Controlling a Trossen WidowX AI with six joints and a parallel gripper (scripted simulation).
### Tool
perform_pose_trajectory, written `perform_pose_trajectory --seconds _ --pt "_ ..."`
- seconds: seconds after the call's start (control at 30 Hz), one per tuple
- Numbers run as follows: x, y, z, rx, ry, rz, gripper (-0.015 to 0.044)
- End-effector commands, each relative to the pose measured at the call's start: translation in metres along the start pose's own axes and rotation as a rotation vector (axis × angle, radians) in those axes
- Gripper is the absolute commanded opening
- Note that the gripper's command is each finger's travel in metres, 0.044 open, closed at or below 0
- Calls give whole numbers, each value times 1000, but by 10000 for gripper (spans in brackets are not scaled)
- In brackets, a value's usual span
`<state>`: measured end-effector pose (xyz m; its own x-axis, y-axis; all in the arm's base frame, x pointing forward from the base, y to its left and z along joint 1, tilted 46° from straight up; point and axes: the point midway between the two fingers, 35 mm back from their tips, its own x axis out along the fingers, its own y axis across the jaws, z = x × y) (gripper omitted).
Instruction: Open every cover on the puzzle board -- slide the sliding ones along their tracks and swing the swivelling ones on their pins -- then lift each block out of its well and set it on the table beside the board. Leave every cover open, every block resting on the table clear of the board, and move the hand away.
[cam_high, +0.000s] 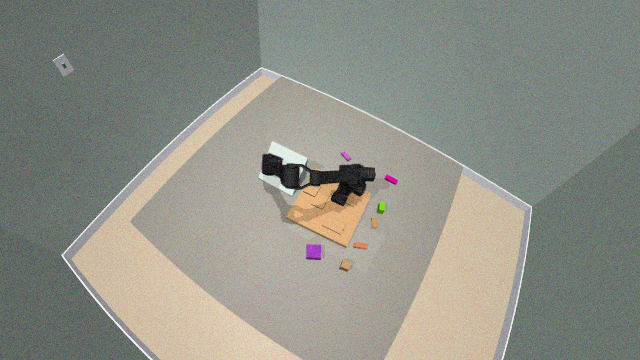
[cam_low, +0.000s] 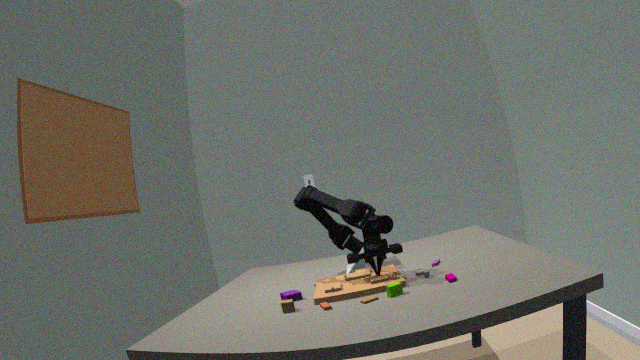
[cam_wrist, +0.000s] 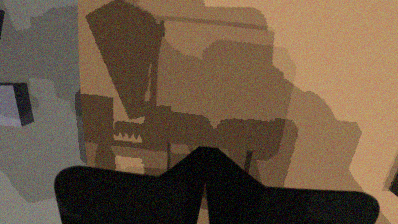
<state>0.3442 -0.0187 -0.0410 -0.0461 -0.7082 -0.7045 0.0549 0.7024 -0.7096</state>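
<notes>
The fingers (cam_low: 378, 274) are pressed together (nothing pinched), low over the board (cam_high: 325, 227) (cam_low: 350, 292) (cam_wrist: 350, 65).

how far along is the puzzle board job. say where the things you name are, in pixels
Can't tell that any block came from a well, though the green block (cam_high: 381, 207) (cam_low: 394, 289) already rests beside the board (cam_high: 323, 219) (cam_low: 350, 293). The shut, empty gripper (cam_low: 378, 274) is low over the board. Left: at least withdrawing it.

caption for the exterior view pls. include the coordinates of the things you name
Closed gripper (cam_low: 378, 274) (cam_wrist: 207, 152) low over the puzzle board (cam_high: 325, 217) (cam_low: 350, 292) (cam_wrist: 340, 65), green block (cam_high: 381, 207) (cam_low: 394, 289) beside it
</notes>
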Motion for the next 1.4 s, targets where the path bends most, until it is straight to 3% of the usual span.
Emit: perform_pose_trajectory --seconds 0.0,0.7,1.37 --pt "2 0 4 -6 3 -4 0" --pt "3 -1 24 -5 2 -5 0" --pt "-22 0 29 -5 2 -2 0"
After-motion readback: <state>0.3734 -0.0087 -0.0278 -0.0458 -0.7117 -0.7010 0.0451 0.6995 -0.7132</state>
